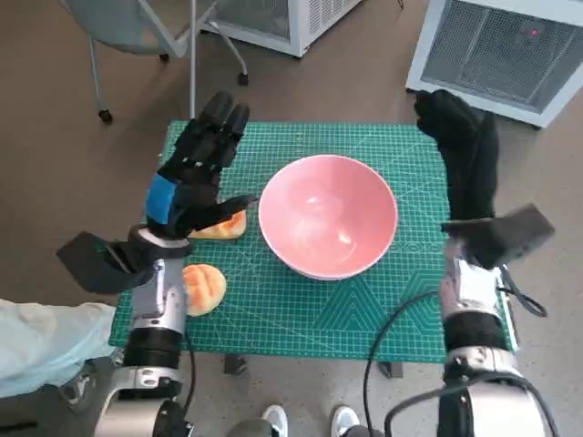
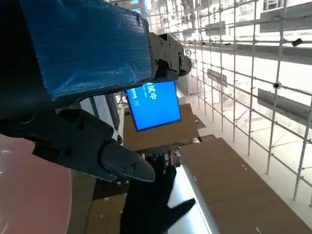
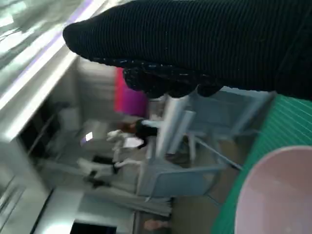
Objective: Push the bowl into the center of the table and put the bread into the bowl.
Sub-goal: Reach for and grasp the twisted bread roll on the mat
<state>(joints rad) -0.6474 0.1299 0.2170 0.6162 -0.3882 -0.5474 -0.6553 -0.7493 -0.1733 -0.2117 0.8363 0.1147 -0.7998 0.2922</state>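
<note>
My head view is evenly and softly lit, with a pale sheen inside the pink bowl (image 1: 328, 216) and slight bending at the edges. My left wrist view is washed out by bright windows. My right wrist view is blurred, its background smeared and indistinct.

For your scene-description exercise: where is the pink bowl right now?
In the head view the pink bowl sits near the middle of the green mat, between the left hand and right hand, bread at its left.
</note>
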